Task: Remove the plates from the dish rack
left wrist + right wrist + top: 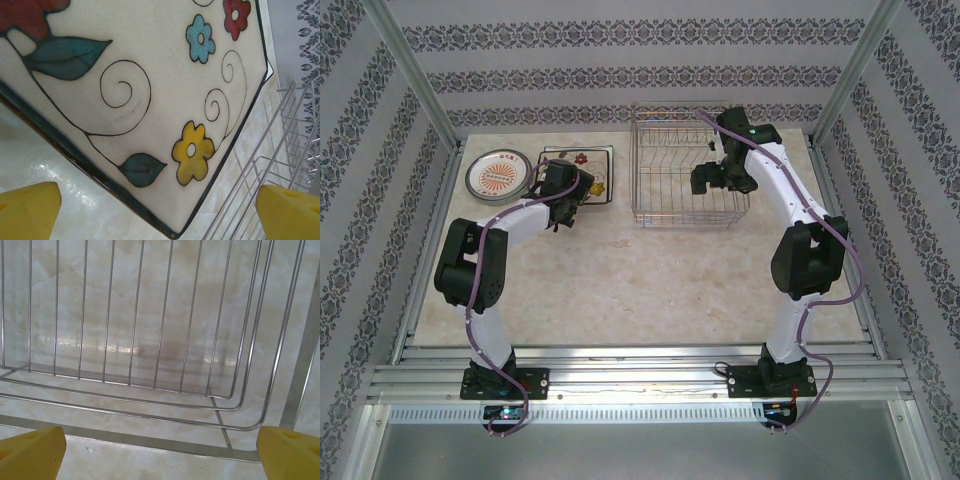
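Note:
A square cream plate (150, 85) with painted flowers and a dark edge lies flat on the table, left of the dish rack (685, 170). In the top view this square plate (595, 168) sits beside a round white plate (498, 176) with an orange patterned centre. My left gripper (568, 205) hovers over the square plate's near corner, open, its yellow fingertips (30, 207) apart and holding nothing. My right gripper (712, 183) hangs open over the rack's right half. Its fingertips (287, 450) are spread above the rack wires (150, 340), and bare table top shows through them.
Rack wires (280, 150) run along the right of the left wrist view, close to the square plate's corner. Metal frame posts and patterned walls close in the table on three sides. Open table surface (640, 280) stretches between the arms.

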{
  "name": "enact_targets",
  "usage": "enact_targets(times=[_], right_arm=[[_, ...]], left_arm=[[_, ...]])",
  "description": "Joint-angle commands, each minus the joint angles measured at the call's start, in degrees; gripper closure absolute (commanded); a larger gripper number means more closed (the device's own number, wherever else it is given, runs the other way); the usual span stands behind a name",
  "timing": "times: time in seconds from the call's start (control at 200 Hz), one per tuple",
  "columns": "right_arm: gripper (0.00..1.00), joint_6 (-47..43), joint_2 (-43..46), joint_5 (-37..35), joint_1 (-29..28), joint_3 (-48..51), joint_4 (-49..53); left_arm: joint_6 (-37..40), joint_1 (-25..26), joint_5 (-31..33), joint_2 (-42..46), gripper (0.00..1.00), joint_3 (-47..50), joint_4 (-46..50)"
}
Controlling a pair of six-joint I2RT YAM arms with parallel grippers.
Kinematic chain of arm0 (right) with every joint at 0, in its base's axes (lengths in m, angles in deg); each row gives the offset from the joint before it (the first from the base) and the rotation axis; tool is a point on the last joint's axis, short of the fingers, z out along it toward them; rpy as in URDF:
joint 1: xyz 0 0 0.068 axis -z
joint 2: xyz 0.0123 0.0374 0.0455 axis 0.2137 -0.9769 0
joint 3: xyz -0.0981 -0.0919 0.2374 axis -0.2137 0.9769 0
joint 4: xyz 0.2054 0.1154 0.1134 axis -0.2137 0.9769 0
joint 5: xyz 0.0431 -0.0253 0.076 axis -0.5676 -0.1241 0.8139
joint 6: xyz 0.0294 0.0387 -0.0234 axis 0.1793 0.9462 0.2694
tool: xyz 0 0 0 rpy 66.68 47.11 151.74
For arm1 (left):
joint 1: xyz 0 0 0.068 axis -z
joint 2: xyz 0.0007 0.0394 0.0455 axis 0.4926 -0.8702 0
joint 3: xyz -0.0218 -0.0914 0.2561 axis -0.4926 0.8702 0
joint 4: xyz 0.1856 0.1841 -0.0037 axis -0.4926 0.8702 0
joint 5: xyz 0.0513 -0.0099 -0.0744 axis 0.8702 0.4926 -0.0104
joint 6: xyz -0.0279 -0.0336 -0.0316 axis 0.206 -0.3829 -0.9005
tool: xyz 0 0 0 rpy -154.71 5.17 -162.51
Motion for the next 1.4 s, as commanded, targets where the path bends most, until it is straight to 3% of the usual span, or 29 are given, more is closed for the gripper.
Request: enact_targets(times=[0.0, 0.6, 0.804, 0.994, 1.154, 1.254, 1.394], right_arm=[[0.02, 0.0, 1.3, 0.5, 0.6, 0.8, -0.2], [0.02, -0.4, 1.0, 1.0, 1.9, 1.1, -0.1], [0.02, -0.7, 2.4, 0.4, 2.3, 2.3, -0.2], [0.02, -0.7, 8.3, -1.3, 3.7, 6.9, -5.8], [0.02, -2.9, 19.9, -10.9, 3.2, 20.5, -22.8], [0.02, -4.6, 31.8, -14.0, 3.4, 38.9, -44.8], [0.02, -15.0, 47.5, -10.8, 3.8, 70.8, -83.4]], left_arm=[[1.1, 0.0, 1.2, -1.5, 0.0, -2.8, 2.4], [6.3, -1.0, 0.0, -6.5, 0.0, -9.5, 6.1], [18.7, -0.8, 2.5, -2.5, 0.0, -10.6, 14.1], [33.8, 0.2, 10.7, 5.5, 0.0, -8.7, 19.7], [52.0, 1.4, 11.7, 16.3, 0.0, -0.8, 13.3], [61.8, 1.4, 17.4, 25.0, 0.0, 6.9, 6.7], [76.2, 0.6, 21.4, 34.0, 0.0, 19.8, -9.2]])
